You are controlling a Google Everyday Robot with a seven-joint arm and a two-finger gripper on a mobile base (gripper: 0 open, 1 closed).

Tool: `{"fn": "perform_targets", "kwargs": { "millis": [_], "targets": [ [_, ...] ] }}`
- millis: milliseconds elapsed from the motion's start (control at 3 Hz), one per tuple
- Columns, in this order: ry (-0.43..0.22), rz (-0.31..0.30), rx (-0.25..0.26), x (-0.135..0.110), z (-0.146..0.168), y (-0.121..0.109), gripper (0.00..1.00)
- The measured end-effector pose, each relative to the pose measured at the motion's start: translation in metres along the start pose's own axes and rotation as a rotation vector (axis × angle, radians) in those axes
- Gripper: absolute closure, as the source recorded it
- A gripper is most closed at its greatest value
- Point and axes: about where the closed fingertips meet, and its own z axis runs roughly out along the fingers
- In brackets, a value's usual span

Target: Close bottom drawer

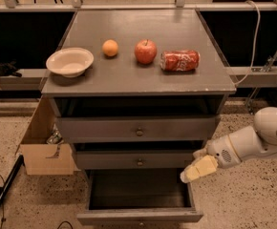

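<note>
The bottom drawer (139, 217) of the grey cabinet is pulled far out, its dark inside open to view and its narrow front panel at the lower edge of the picture. The middle drawer (139, 160) and the top drawer (138, 129) are each out a little. My gripper (195, 171) reaches in from the right on a white arm. It hangs just above the right side wall of the bottom drawer, next to the right end of the middle drawer's front. It holds nothing that I can see.
On the cabinet top (143, 85) stand a white bowl (69, 62), an orange (110, 47), a red apple (145, 51) and a red can on its side (179, 60). A cardboard box (42, 147) stands on the floor to the cabinet's left. A black pole (2, 192) lies at the lower left.
</note>
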Motion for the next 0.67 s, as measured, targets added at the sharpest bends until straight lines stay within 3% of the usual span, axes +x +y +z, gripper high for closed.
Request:
{"fn": "perform_targets", "kwargs": {
  "millis": [333,667],
  "targets": [
    [-0.121,-0.113,0.01,-0.0122,-0.0012,0.0001,0.0],
    [-0.308,-0.196,0.035,-0.0061,0.0024,-0.0039,0.0]
  ]
}}
